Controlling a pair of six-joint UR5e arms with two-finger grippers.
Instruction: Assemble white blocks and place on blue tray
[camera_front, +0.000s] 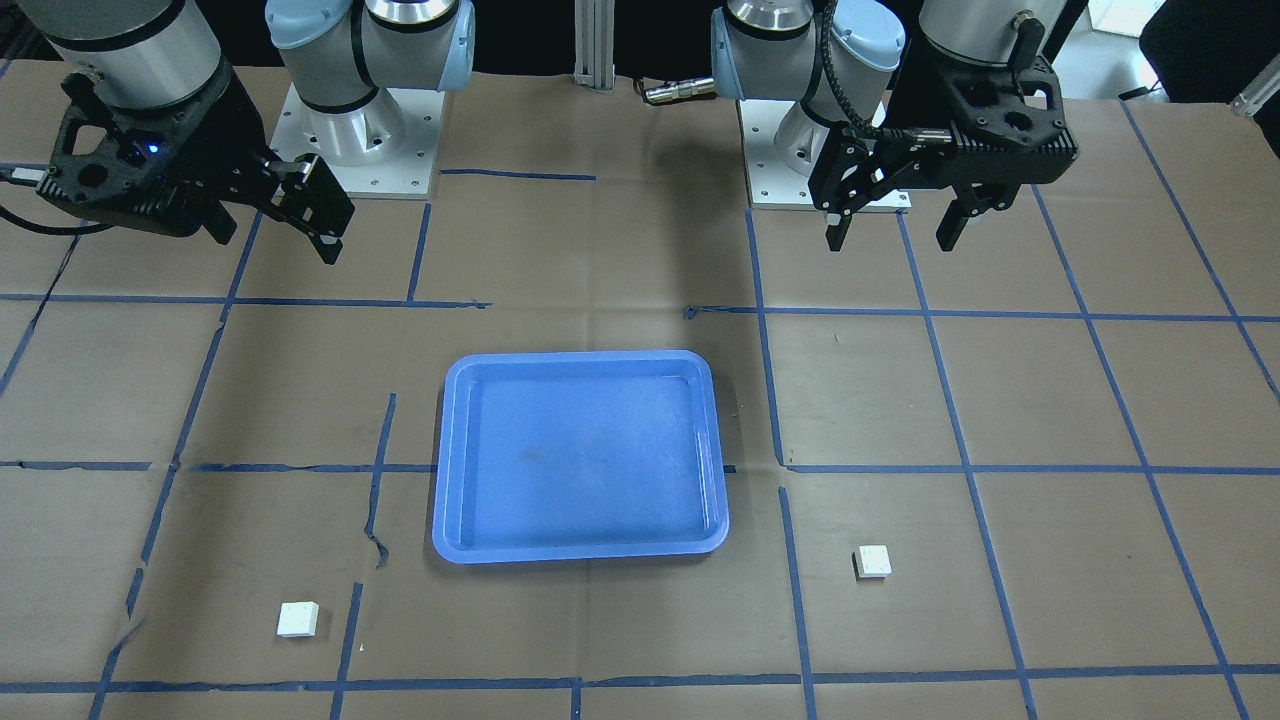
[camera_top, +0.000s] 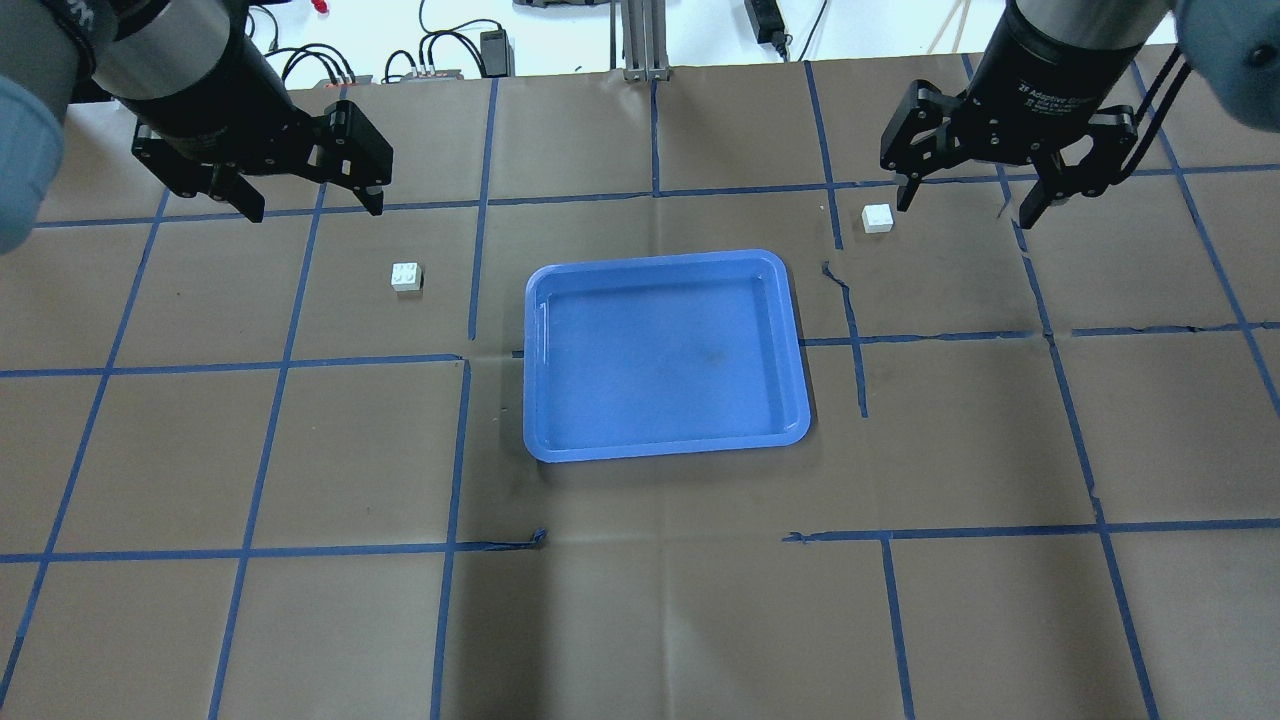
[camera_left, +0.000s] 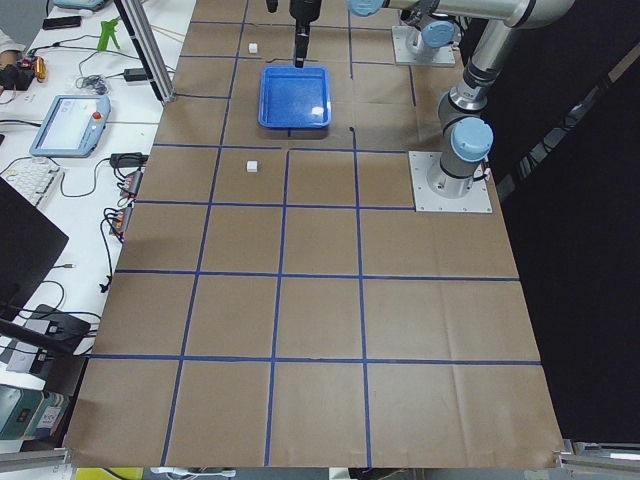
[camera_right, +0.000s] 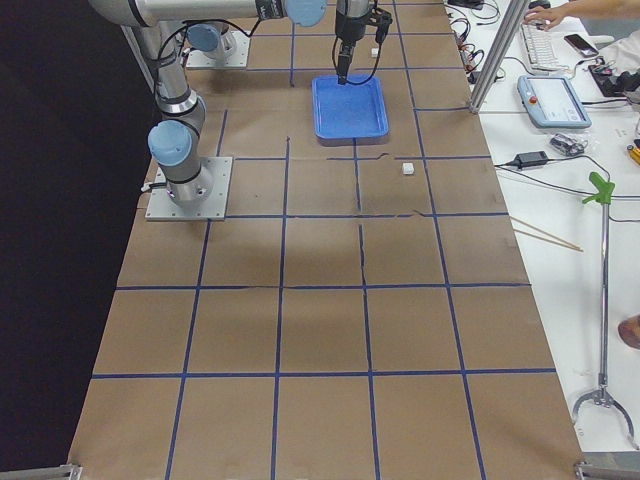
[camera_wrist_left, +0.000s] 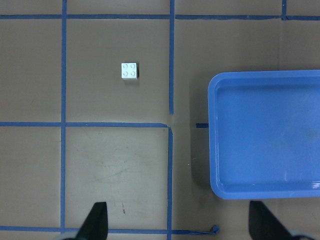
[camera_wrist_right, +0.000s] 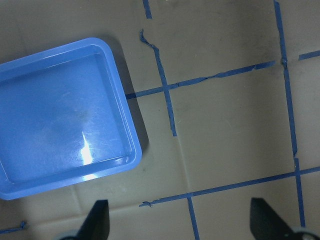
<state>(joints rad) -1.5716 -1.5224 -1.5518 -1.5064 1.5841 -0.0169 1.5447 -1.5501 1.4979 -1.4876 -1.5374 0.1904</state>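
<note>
Left gripper (camera_top: 316, 208) hangs above the table (camera_top: 640, 620) with its jaws spread wide and nothing between them. Right gripper (camera_top: 966, 212) is in the same condition, spread and empty.

Directions below are read on the overhead view, 12 o'clock being away from the robot.

Position of items: the blue tray (camera_top: 655, 258) sits at mid-table and holds nothing. The first white block (camera_top: 406, 276) lies on the table at about 10 o'clock from the tray, clear of its rim. The second white block (camera_top: 877, 217) lies at about 2 o'clock from the tray, also clear. The two blocks are well apart, with the tray between them.

Orientation: the tray's long axis runs 9 to 3 o'clock. The blocks are square and have no long axis. The first white block has its four studs facing up, as the left wrist view confirms. The second's studs cannot be made out.

Assessment: the task stands at its opening step, with neither block gripped, joined or placed. The next move appears to call for each gripper to descend on its nearer block. The first lies toward 4 o'clock of the left gripper, the second toward 9 o'clock of the right. The second block's stud side should be checked before mating.
</note>
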